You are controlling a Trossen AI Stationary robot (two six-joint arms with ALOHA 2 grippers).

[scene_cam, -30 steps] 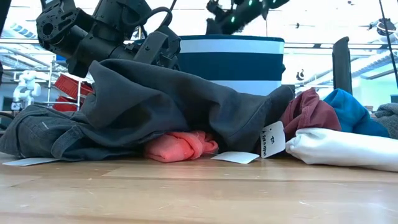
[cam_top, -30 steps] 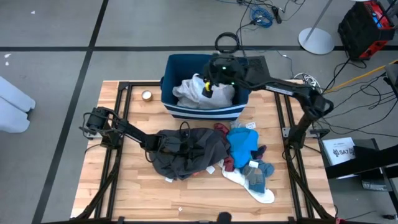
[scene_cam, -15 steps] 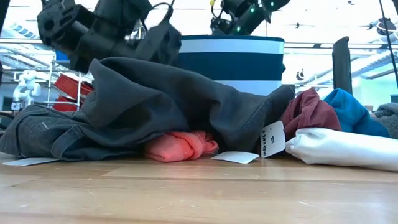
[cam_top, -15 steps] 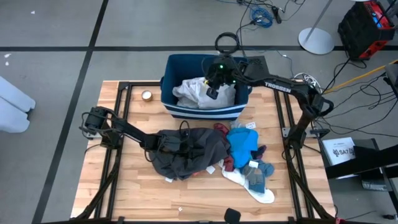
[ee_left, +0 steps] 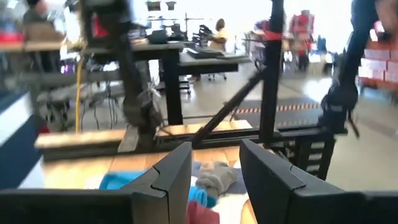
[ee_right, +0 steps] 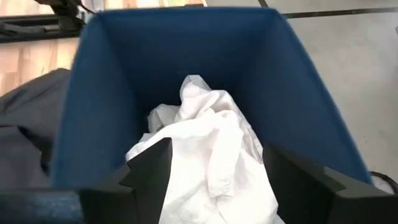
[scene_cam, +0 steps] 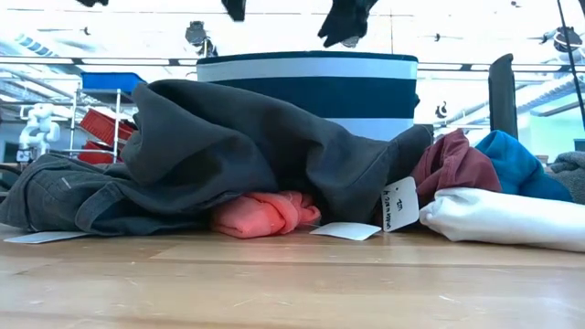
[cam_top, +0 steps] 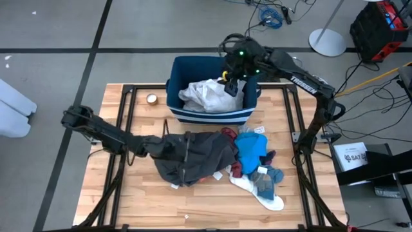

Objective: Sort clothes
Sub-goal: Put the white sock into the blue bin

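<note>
A white garment [cam_top: 206, 95] [ee_right: 211, 143] lies crumpled in the dark blue striped bin [cam_top: 172, 84] [scene_cam: 311, 82] at the table's far side. My right gripper [cam_top: 230, 84] [ee_right: 216, 149] hangs open above it, slanting down, empty. A dark grey garment [cam_top: 193, 158] [scene_cam: 238, 146] lies heaped mid-table over a coral piece [scene_cam: 265, 215]. My left gripper [cam_top: 156, 147] [ee_left: 214, 152] is raised over its middle, level, open and empty. To the right lie maroon [scene_cam: 452, 160], bright blue [cam_top: 251, 149], blue-grey [cam_top: 267, 177] and white [cam_top: 264, 196] pieces.
A small roll of tape [cam_top: 152, 98] sits left of the bin. Black frame rails [cam_top: 125, 122] run along the table's left and right sides. Paper tags [scene_cam: 399, 206] hang from the clothes. Bare wood shows along the near edge [cam_top: 193, 209].
My right gripper has let go of the white garment and risen out of the bin toward its far right corner; the garment stays in the bin. My left gripper has lifted off the dark grey garment, going up; the garment has kept its shape.
</note>
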